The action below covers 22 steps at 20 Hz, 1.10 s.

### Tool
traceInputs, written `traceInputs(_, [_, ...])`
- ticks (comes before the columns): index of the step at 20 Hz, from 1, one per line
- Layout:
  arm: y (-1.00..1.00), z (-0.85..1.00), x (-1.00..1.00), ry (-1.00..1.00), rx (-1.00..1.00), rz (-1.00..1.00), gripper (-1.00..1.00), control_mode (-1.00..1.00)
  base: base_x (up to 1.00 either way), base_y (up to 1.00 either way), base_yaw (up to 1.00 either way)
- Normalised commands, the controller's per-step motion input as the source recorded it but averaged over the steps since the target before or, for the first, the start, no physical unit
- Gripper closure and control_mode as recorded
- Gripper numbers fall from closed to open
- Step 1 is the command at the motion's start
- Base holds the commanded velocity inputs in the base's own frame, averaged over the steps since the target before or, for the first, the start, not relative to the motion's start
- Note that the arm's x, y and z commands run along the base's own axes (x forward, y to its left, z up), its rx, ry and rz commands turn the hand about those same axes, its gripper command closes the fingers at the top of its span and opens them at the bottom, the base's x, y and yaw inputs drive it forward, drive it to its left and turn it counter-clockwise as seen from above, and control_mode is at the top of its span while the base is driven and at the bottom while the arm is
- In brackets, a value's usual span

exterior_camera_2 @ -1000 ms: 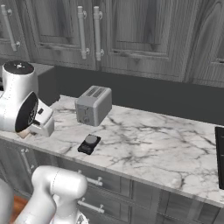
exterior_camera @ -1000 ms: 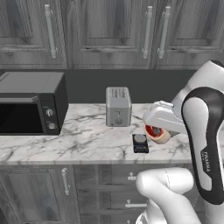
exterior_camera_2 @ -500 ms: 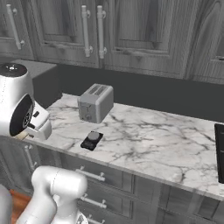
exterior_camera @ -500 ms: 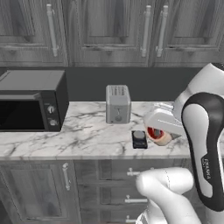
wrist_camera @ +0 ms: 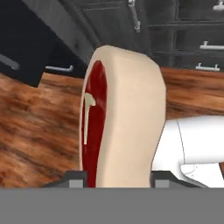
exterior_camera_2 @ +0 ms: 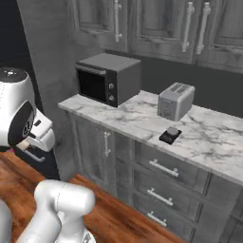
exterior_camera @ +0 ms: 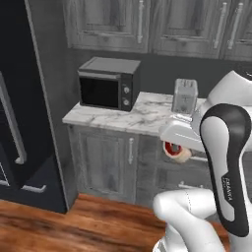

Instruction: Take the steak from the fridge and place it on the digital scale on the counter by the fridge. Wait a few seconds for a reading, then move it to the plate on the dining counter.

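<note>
Edgewise, gripper (wrist_camera: pixel 117 180) clamps steak (wrist_camera: pixel 120 118).

1. Steak (wrist_camera: pixel 118 118): from my hand view its lower end sinks under the frame's bottom band, but I can see the jaws' tips; in the left base view the arm covers its top
2. Fridge (exterior_camera: pixel 19 108): cut off by the left edge
3. Digital scale (exterior_camera_2: pixel 170 135): too small for me to read a display
4. Toaster (exterior_camera: pixel 184 96): lower corner hidden behind the arm
</note>
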Motion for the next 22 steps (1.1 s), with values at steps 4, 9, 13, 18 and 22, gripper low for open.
traceInputs(4, [0.00, 0.00, 0.00, 0.00, 0.00, 0.00, 1.00, 1.00, -0.47, 0.51, 0.93])
traceInputs(9, [0.00, 0.00, 0.00, 0.00, 0.00, 0.00, 1.00, 1.00, -0.28, 0.38, 1.00])
traceInputs(13, [0.00, 0.00, 0.00, 0.00, 0.00, 0.00, 1.00, 1.00, -0.27, 0.30, 1.00])
traceInputs(18, [0.00, 0.00, 0.00, 0.00, 0.00, 0.00, 1.00, 1.00, -0.32, 0.20, 1.00])
traceInputs(22, [0.00, 0.00, 0.00, 0.00, 0.00, 0.00, 1.00, 1.00, -0.36, 0.04, 0.96])
